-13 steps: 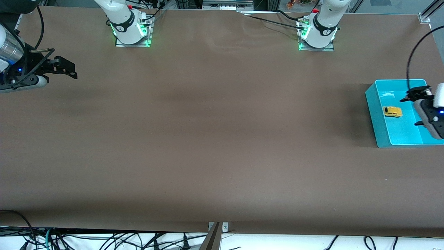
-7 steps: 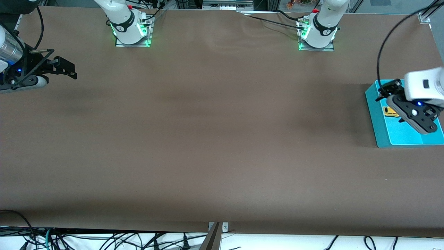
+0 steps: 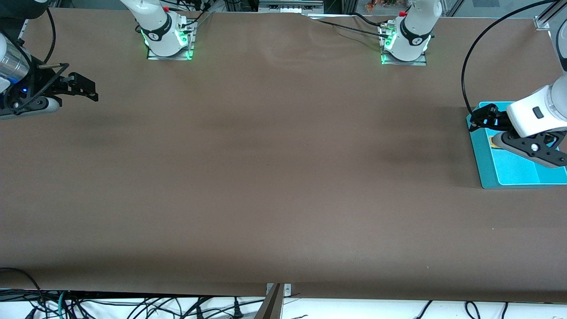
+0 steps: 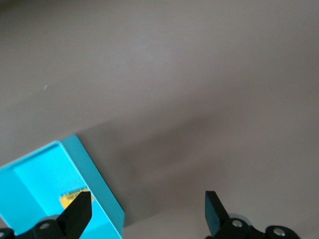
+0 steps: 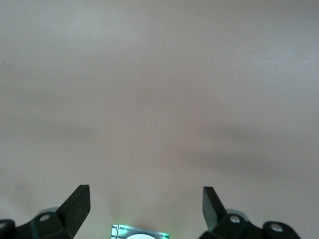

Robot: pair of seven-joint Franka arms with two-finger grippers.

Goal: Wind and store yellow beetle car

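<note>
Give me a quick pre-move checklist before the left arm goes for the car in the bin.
1. Left gripper open, empty: ok.
2. Left gripper over the teal bin wall edge, not centred on the car: not ok.
3. Yellow beetle car inside the bin: ok.
4. Car upright: cannot tell, mostly hidden.
5. Right gripper open, waiting over the table's right-arm end: ok.

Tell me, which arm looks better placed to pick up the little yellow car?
The left arm. Its open left gripper hangs over the blue bin's edge, beside the yellow car lying inside. The open right gripper waits over bare table at the right arm's end.
</note>
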